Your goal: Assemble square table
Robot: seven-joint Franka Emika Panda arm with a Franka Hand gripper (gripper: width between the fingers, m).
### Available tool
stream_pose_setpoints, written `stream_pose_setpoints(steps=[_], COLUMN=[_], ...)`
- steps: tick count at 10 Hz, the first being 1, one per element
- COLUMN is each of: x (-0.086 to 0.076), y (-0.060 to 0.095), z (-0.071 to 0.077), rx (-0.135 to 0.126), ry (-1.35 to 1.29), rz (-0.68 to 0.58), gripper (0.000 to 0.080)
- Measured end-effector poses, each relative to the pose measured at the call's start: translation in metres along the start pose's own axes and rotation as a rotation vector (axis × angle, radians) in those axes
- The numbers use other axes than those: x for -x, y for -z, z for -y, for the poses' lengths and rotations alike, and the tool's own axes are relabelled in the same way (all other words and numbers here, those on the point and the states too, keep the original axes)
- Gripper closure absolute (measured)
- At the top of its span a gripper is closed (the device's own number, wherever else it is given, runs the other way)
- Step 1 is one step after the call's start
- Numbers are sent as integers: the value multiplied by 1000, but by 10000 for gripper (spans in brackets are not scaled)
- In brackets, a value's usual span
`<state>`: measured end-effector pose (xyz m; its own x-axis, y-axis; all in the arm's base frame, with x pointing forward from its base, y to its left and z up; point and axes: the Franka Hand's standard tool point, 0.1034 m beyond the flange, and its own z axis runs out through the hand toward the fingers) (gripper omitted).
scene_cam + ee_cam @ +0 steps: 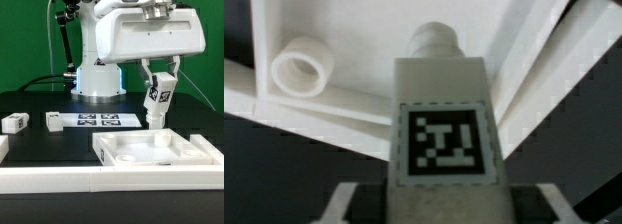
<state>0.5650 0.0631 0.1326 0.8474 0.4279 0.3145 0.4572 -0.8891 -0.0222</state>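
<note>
The square tabletop is sitting rim-up at the exterior view's right, just behind the long white rail. The gripper is hovering above it, clamping 1 leg roughly upright, with its black-and-white square tag facing out. A loose leg is lying just left of the marker board, and a second loose leg is lying further left.

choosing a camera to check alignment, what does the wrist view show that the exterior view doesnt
The wrist view shows more clearly a round socket in the tabletop and the peg tip of the held leg. Only the exterior view: two loose legs, the marker board and the arm's base. Both: the gripper shut on the held leg, near the tabletop.
</note>
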Motion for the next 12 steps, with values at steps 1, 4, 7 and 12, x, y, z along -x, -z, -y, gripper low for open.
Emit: stream_pose_setpoints(steps=[1, 4, 7, 12], x=[0, -13, -33, -25], y=[0, -8, -23, -29], z=[-1, 3, 5, -18], rx=[0, -18, -26, 71], ry=[-1, -9, -14, 10], rz=[0, -2, -24, -130], gripper=[509, 509, 509, 509])
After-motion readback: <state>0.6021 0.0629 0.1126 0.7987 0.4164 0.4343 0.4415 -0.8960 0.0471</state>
